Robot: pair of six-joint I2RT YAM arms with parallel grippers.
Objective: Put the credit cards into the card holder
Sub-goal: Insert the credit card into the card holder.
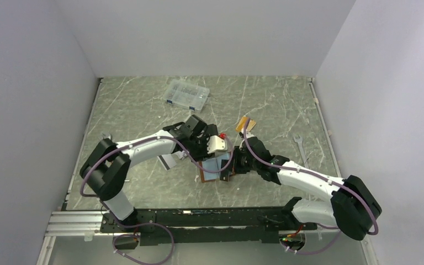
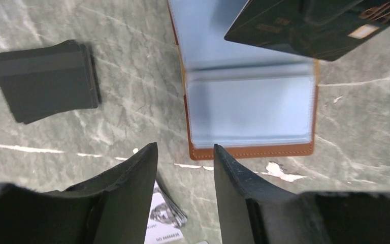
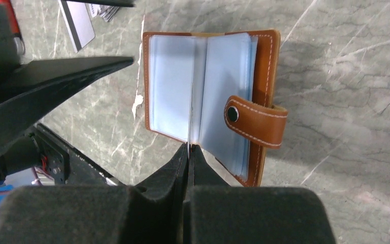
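- One card holder point(image 3: 221, 86) of brown leather lies open and flat on the table point(image 1: 143, 110), pale blue sleeves facing up.
- Its spine, the long axis of the fold, points straight at the right gripper point(image 3: 189, 147) and runs crosswise to the left gripper point(image 2: 184, 147).
- Its snap strap point(image 3: 254, 122) is folded inward over the outer edge of one cover.
- At the near end of the holder's spine, the right gripper is pinched tight on a single dark card, which stands on edge.
- Above the holder's stitched edge hangs the left gripper, jaws about half apart, with a white printed card on the table showing between them.
- Over the holder's far corner in the left wrist view floats a dark card point(image 2: 315, 25) with gold marks, tilted; it is the one in the right gripper.
- Left of the holder lies a stack of grey cards point(image 2: 45, 81), dark stripe up.
- Just beyond the holder lies an orange card point(image 1: 247, 123).
- Well beyond the holder sits a clear compartment box point(image 1: 186, 94), and a wrench point(image 1: 300, 144) lies well off to its right.
- Grey-green marbled stone with white veins makes up the tabletop, enclosed by plain white walls point(image 1: 210, 33).
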